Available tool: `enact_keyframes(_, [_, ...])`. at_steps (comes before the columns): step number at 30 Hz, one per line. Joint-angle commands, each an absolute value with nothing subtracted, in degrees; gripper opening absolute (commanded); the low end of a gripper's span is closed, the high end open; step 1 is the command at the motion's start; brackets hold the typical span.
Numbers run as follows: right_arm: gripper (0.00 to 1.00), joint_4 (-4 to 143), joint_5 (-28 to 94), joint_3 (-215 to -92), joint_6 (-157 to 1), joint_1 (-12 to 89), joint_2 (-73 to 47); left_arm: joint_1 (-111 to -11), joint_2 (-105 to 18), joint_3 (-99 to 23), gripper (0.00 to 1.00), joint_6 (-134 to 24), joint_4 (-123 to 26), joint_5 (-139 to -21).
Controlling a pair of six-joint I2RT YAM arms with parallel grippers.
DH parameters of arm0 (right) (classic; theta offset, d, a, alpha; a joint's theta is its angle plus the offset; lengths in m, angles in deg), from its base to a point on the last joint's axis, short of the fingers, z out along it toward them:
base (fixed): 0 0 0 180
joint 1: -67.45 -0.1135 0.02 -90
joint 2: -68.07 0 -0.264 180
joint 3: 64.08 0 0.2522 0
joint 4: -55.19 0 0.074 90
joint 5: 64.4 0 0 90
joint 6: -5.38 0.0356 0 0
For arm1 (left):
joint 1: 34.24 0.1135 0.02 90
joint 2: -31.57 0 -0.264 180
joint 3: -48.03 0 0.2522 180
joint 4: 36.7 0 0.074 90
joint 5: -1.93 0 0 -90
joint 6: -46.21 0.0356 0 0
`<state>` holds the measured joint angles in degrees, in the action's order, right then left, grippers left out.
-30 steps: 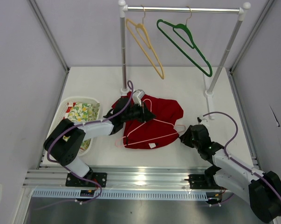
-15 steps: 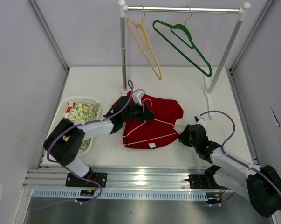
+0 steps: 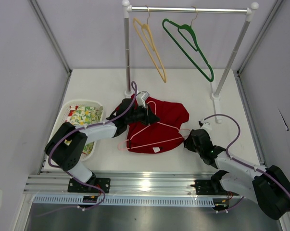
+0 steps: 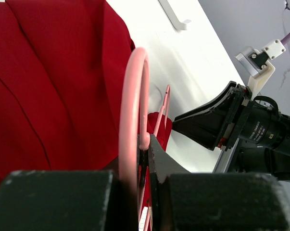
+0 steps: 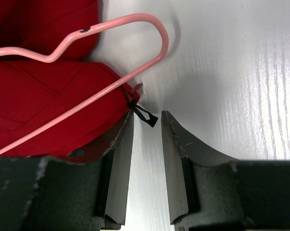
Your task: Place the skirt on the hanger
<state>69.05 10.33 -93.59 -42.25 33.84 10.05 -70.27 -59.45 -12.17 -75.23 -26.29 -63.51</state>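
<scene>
The red skirt lies flat on the white table, with the pale pink hanger lying on top of it. My left gripper is at the skirt's upper left, shut on the hanger's hook, over red cloth. My right gripper is open at the skirt's right edge. In the right wrist view its fingertips flank a small black loop on the skirt's corner, just below the hanger's curved shoulder end.
A clothes rail at the back holds a yellow hanger and a dark green hanger; its feet stand on the table. A white basket with floral cloth sits left.
My right gripper has crept left, closer to the skirt's right edge. The green hanger on the rail is swinging. My left gripper still holds the hook in place.
</scene>
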Motion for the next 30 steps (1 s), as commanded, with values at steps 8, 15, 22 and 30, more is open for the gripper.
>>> enact_keyframes(8, [0.32, 65.6, 6.8, -94.3, -43.2, 32.8, 8.1, -69.6, -60.2, -15.0, 0.00, -73.3, -26.4, -62.8])
enact_keyframes(15, [0.16, 64.9, 6.2, -94.9, -44.0, 32.6, 7.4, -69.5, -60.2, -15.4, 0.00, -73.0, -27.0, -62.2])
enact_keyframes(22, [0.00, 67.0, 5.6, -96.1, -43.7, 32.6, 8.7, -69.5, -59.0, -16.1, 0.00, -73.2, -27.3, -61.2])
enact_keyframes(30, [0.00, 73.5, 5.5, -98.8, -42.5, 33.9, 11.5, -69.4, -52.2, -15.0, 0.00, -74.1, -26.1, -61.4])
